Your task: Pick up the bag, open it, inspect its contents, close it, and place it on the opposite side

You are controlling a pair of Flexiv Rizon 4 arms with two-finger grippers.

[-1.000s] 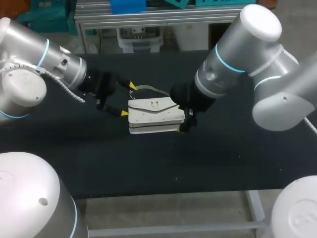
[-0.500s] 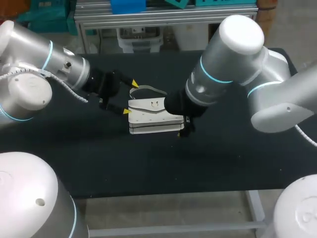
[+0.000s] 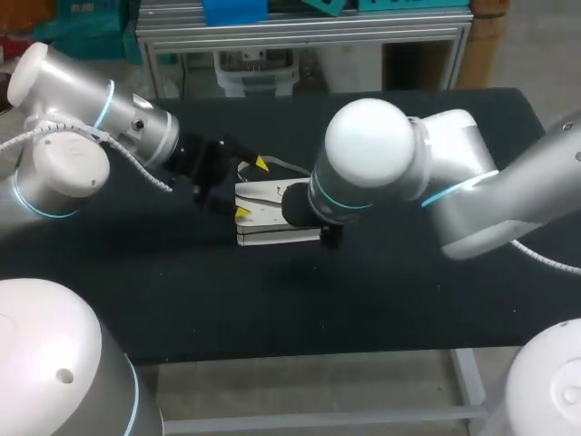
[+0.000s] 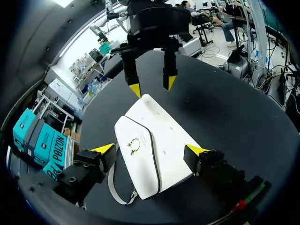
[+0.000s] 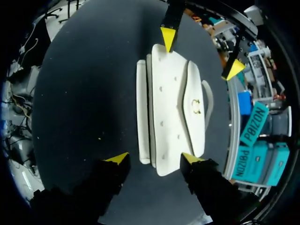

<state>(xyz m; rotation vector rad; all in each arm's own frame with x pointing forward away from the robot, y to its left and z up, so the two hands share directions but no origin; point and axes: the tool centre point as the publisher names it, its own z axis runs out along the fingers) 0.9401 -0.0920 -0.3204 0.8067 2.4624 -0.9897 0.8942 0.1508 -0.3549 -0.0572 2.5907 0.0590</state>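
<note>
As we reach over the black table (image 3: pixel 408 300), our right arm (image 3: pixel 381 173) crosses past the middle and our left arm (image 3: pixel 82 118) comes in opposite it. Between them the white bag (image 4: pixel 150 154) lies flat near the table's middle, clasp (image 4: pixel 133 146) up, strap (image 4: pixel 117 187) looped off one long edge. Both claws gape wide: the left claw (image 4: pixel 150 149) straddles one end of the bag, the right claw (image 5: pixel 154 158) the other. We cannot tell whether any finger touches it.
</note>
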